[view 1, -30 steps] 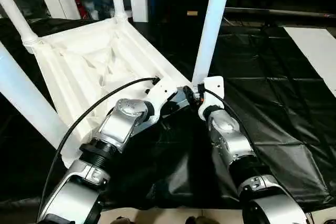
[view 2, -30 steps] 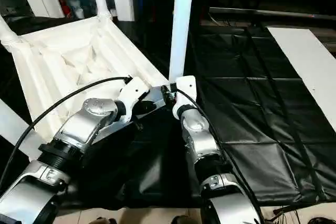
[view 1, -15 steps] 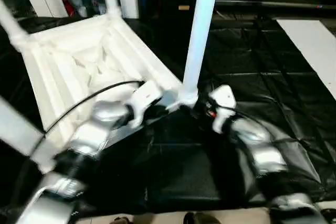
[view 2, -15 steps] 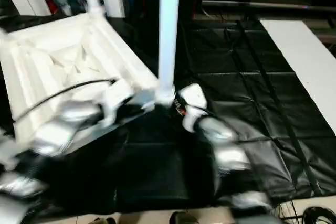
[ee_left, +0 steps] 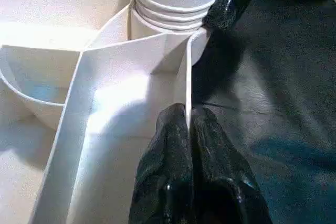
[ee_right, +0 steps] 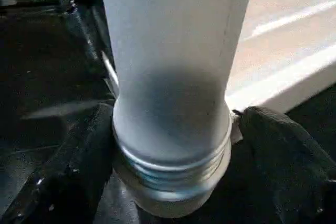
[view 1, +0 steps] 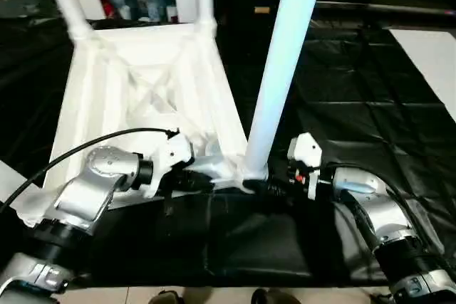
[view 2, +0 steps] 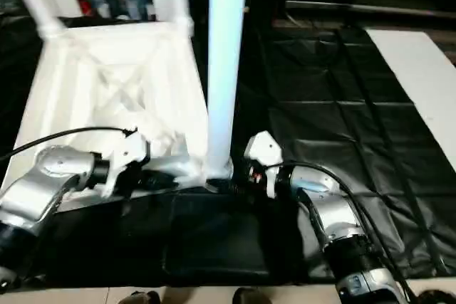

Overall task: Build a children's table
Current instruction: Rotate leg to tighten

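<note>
The tabletop (view 1: 142, 90) lies underside up on the black sheet (view 1: 370, 105). Three legs stand in corner sockets: two at the far corners and the near leg (view 1: 281, 69) between the two grippers. A fourth leg is not clearly identifiable at the near left corner, so its status cannot be confirmed. Threads are exposed at the base of the near leg above its socket (ee_right: 173, 182), which suggests it is not fully screwed home. Judged remaining work: finish seating this leg, verify the fourth, then turn the table upright.

The left gripper (ee_left: 188, 129) is pinched closed on the tabletop's thin outer wall (ee_left: 188, 77), just short of the socket, with one finger on each face. The right gripper (ee_right: 173, 145) stands wide, its fingers (ee_right: 283, 150) flanking the threaded base of the leg on both sides; contact cannot be confirmed.

Change against one second earlier: the tabletop has turned, so it now appears squarer. The forearms, then close together under the leg base, are now spread apart and approach the corner from opposite sides. The right fingers have opened around the leg.
</note>
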